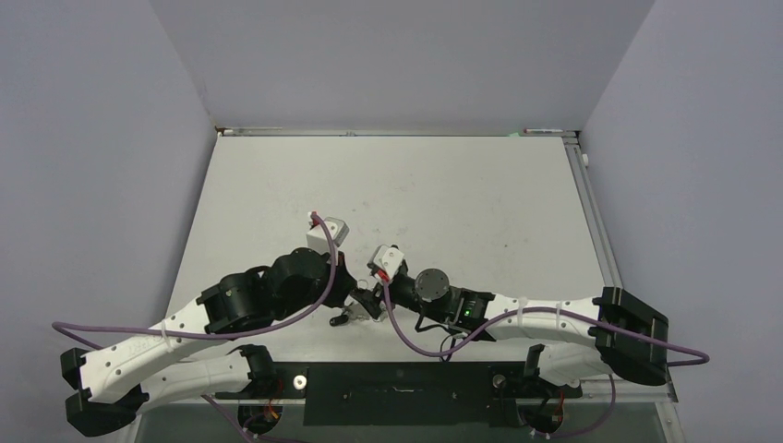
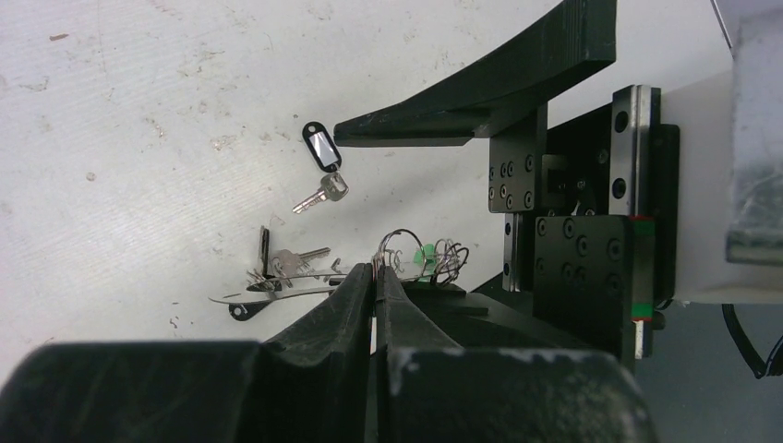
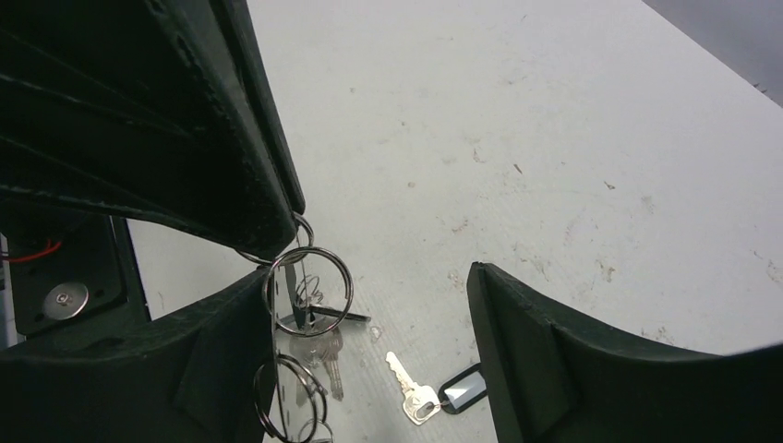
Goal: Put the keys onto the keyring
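My left gripper (image 2: 377, 268) is shut on the keyring (image 2: 400, 247), pinching its silver ring at the fingertips. More wire rings and a small green piece (image 2: 426, 256) hang behind it. In the right wrist view the keyring (image 3: 309, 281) hangs from the left gripper's fingers (image 3: 212, 138). My right gripper (image 3: 369, 277) is open around the ring, which sits close against its left finger (image 3: 194, 360). A bunch of keys (image 2: 288, 268) lies on the table below. A single silver key (image 3: 411, 388) with a black tag (image 3: 463, 386) lies apart from the bunch.
Both grippers meet near the table's front edge (image 1: 365, 300), just ahead of the black base plate (image 1: 397, 388). Purple cables (image 1: 314, 309) loop over both arms. The white tabletop (image 1: 415, 194) stretches behind, with grey walls around it.
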You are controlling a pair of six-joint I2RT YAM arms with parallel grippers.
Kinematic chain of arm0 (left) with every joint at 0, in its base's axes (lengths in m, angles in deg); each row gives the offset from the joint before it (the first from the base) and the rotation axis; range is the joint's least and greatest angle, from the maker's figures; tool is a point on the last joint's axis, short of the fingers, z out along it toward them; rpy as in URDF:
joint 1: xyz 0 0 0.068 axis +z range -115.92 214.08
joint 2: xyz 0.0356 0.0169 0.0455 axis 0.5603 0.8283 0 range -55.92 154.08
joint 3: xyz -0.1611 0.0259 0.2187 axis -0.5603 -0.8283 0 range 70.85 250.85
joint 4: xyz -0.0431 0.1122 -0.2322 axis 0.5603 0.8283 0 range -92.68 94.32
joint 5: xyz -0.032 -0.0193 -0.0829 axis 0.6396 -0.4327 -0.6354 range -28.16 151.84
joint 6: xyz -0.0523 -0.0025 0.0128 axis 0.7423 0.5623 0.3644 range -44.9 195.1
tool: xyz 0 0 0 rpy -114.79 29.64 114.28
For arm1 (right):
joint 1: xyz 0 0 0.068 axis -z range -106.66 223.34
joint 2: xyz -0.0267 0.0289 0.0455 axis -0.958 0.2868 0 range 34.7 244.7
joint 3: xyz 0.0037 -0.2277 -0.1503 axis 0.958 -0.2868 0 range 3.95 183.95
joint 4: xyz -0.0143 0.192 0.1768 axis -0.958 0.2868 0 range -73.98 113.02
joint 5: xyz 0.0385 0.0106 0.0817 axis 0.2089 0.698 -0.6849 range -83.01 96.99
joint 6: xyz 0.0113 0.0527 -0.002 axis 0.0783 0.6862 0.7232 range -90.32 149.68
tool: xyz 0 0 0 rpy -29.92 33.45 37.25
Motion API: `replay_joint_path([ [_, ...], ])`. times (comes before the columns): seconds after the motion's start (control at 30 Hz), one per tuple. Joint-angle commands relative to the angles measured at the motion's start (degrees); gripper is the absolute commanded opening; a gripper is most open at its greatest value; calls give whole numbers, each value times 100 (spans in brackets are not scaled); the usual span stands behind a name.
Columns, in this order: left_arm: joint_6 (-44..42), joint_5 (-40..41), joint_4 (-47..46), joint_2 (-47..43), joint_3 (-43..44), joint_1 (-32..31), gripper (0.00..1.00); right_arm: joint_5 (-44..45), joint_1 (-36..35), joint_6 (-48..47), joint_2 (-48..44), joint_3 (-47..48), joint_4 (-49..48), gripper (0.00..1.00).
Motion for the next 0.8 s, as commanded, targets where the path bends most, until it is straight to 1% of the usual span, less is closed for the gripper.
replay_joint_path([
  [0.0,80,-49,-416,-129,57,4,0,-21,50,-177,-117,92,-625,68],
  [0.2,85,-79,-472,-130,56,9,0,-324,82,-223,-261,-24,-840,67],
  [0.27,76,-83,-486,-130,52,9,0,-364,83,-218,-237,-12,-847,62],
  [0.47,78,-122,-489,-134,41,5,0,-454,114,-197,-176,-37,-986,35],
  [0.53,83,-135,-475,-130,19,8,0,-499,116,-176,-182,-76,-1085,25],
  [0.6,95,-155,-473,-128,4,9,0,-538,124,-140,-198,-142,-1235,18],
  [0.67,108,-171,-461,-130,-9,8,0,-558,129,-108,-214,-215,-1365,16],
  [0.77,135,-188,-459,-130,-31,7,0,-584,132,-57,-261,-303,-1551,17],
])
